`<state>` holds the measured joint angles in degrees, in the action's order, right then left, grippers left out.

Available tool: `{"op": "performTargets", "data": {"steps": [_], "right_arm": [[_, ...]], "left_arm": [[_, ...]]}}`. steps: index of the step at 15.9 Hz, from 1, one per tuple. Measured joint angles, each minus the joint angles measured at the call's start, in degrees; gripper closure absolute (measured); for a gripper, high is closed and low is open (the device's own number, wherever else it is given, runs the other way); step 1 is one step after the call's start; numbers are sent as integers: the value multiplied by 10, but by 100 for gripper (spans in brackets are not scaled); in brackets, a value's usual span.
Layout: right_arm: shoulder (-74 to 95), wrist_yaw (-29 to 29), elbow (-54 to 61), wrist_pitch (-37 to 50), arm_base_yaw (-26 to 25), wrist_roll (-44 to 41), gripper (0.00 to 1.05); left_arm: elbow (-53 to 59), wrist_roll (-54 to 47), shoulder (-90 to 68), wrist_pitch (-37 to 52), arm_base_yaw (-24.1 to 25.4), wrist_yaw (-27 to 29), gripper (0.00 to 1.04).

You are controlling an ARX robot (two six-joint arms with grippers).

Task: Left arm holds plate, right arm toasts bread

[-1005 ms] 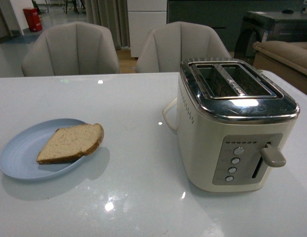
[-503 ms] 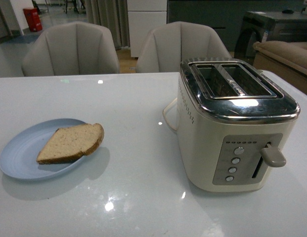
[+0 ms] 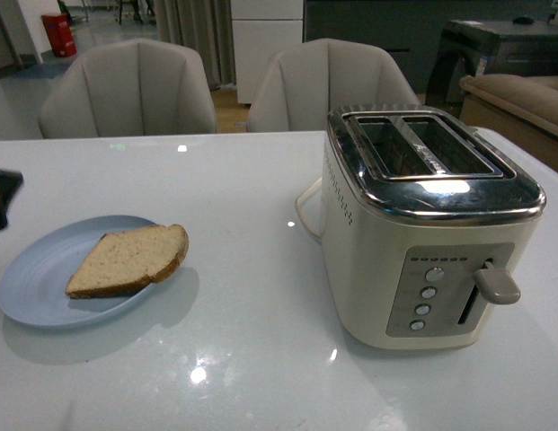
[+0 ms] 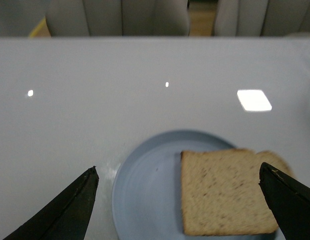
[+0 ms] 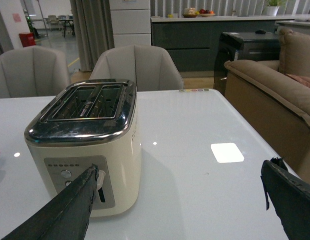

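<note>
A pale-blue plate (image 3: 36, 278) lies on the white table at the front left, and a slice of brown bread (image 3: 130, 259) rests on its right side. My left gripper (image 3: 0, 193) just shows at the left edge, beside the plate's far rim. In the left wrist view my left gripper (image 4: 179, 172) is open, its fingers wide on either side of the plate (image 4: 145, 190) and the bread (image 4: 227, 190), touching neither. My right gripper (image 5: 179, 172) is open and empty over bare table, right of the toaster; it is out of the front view.
A cream two-slot toaster (image 3: 422, 224) with empty slots stands at the right; it also shows in the right wrist view (image 5: 87, 145). Its lever (image 3: 496, 283) is up. Two grey chairs (image 3: 126, 90) stand behind the table. A brown sofa (image 5: 274, 90) is off to the right.
My left gripper has come into the front view at the left edge, near the plate. The plate, bread and toaster have not moved.
</note>
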<state>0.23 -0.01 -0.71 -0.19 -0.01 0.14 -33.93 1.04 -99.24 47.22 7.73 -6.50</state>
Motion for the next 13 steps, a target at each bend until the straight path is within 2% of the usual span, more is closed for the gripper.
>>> {"op": "performTargets", "data": {"steps": [4, 6, 13], "right_arm": [[0, 0, 0, 0, 0, 0, 6], [0, 0, 0, 0, 0, 0, 6], [0, 0, 0, 0, 0, 0, 6]], "left_arm": [[-136, -4, -183, -54, 41, -11, 7], [-169, -1, -227, -67, 58, -18, 7], [-235, -17, -329, -27, 71, -53, 7]]}}
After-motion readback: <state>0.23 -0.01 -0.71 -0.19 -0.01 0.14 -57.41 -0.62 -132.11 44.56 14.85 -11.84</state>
